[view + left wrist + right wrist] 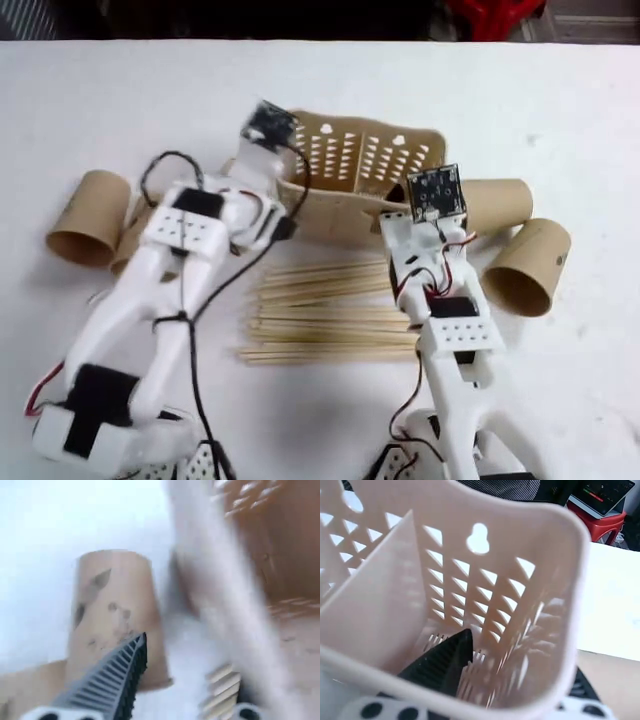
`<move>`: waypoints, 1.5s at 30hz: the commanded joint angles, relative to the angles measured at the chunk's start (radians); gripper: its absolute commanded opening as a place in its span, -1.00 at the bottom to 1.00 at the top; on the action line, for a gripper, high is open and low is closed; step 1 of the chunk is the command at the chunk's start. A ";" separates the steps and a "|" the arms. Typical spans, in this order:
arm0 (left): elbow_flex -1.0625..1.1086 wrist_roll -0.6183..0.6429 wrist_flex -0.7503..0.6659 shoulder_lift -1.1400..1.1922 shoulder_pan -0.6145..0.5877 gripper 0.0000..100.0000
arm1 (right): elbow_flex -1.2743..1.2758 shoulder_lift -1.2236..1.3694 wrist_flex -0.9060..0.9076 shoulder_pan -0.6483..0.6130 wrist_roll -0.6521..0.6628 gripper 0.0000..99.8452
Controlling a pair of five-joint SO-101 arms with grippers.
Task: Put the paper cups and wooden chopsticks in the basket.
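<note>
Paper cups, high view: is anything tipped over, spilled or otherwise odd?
Yes. The paper cups all lie on their sides on the table, three at the left end and two at the right end of the basket, which stands upright. The wooden chopsticks lie in a loose, fanned heap in front of it. Nothing looks damaged.

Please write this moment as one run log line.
paper cups: five lying on table | chopsticks: piled on table | right gripper: in basket | left gripper: by left cup

Robotics lab bench, white table (90, 100), laptop (602, 495), red stool (610, 522)
</note>
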 commanded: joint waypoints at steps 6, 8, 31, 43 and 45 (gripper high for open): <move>-0.236 0.023 0.284 -0.298 -0.116 -0.42 | -0.029 -0.004 0.016 -0.001 0.015 -0.65; -0.338 0.058 0.325 -0.325 -0.119 -0.42 | -0.029 -0.004 0.016 -0.001 0.015 -0.65; -0.918 0.161 0.385 0.458 0.025 -0.60 | -0.026 -0.004 0.016 0.001 0.015 -0.65; -0.928 0.468 0.270 0.605 0.012 -0.95 | 0.031 -0.027 -0.041 0.001 0.014 -0.65; -0.928 0.496 0.272 0.605 0.002 -0.96 | 0.057 -0.044 -0.081 0.007 0.014 -0.65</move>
